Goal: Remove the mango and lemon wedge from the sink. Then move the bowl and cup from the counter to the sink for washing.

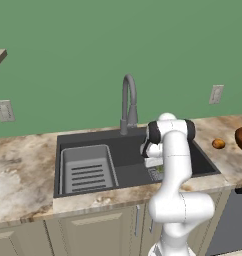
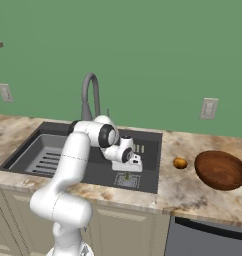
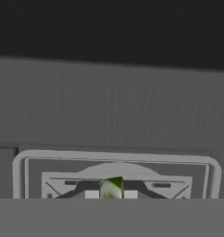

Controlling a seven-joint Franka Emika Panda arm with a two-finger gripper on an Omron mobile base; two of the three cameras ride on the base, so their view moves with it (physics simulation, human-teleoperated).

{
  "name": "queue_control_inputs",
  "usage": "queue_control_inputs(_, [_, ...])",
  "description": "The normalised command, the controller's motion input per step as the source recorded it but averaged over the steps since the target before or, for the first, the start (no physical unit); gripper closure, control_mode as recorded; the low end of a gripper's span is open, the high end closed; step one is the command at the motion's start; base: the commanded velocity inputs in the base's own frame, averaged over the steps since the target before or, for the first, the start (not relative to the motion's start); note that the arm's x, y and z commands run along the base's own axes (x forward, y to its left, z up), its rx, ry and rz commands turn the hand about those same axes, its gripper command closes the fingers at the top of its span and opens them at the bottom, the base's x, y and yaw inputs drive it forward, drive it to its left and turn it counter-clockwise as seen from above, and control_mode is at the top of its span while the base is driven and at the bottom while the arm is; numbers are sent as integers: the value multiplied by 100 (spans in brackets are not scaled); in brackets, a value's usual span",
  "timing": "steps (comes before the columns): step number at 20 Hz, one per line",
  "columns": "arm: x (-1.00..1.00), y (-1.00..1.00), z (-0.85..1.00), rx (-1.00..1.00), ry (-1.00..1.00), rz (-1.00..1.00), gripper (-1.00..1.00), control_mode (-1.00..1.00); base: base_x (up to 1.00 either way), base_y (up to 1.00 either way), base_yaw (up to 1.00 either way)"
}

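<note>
In the dark matte sink (image 1: 133, 152) | glossy green-yellow pointed lemon wedge (image 3: 111, 188) over the square drain | pincer (image 2: 127, 176) pinching it | round orange mango (image 2: 180, 162) on marbled surface (image 2: 193, 192)

The white arm's two-finger gripper (image 2: 126, 176) is lowered into the dark grey rectangular sink (image 2: 152, 159) — beside its lighter slotted tray insert (image 2: 45, 155). On the marbled beige-brown counter (image 2: 193, 197), a small orange-brown mango (image 2: 180, 162) is seen just beside the wide reddish-brown bowl (image 2: 221, 170).
</note>
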Motion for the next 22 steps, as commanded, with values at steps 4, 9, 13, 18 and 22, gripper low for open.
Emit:
queue_control_inputs(4, [0, -4, 20, 0, 0, 0, 100, -100, 0, 0, 0])
queue_control_inputs(9, [-1, -6, 25, 0, 0, 0, 100, -100, 0, 0, 0])
queue_control_inputs(13, [-3, -8, 28, 0, 0, 0, 100, -100, 0, 0, 0])
queue_control_inputs(18, [-5, -11, 29, 0, 0, 0, 100, -100, 0, 0, 0])
queue_control_inputs(22, [-6, -12, 30, 0, 0, 0, 100, -100, 0, 0, 0])
